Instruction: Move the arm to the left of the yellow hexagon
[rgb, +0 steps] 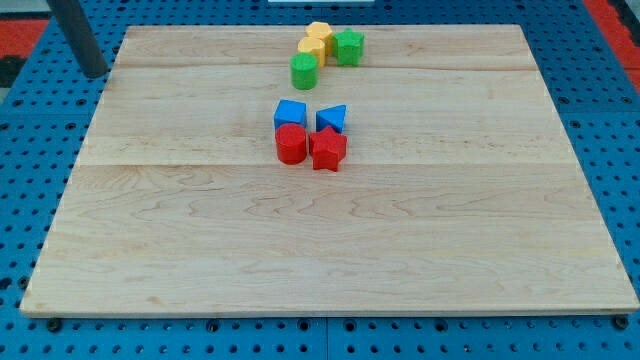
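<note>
My tip (97, 73) stands at the far left corner of the desk, just off the wooden board (330, 250) and over the blue pegboard (30, 150) that surrounds it; the dark rod runs up out of the view's top, leaning slightly to the left. It is a bare rod with nothing to open or close, and it touches no block. The yellow hexagon (320, 33) sits close to the far edge of the board, at about that edge's middle, well apart from my tip, which lies far off on its left side. A second yellow block (312, 48), whose shape I cannot make out, touches the hexagon on its near left side. A green block (349, 46), blocky and roughly star-like, presses against the yellow pair on the view's right. A green cylinder (304, 71) stands just in front of the yellow pair, touching or nearly touching it. Nearer the middle of the board, well apart from that far cluster, four more blocks huddle together: a blue cube (290, 113) and a blue triangle (332, 119) side by side with a narrow gap between them, and in front of them a red cylinder (291, 144) and a red star (328, 149), which touch each other.
</note>
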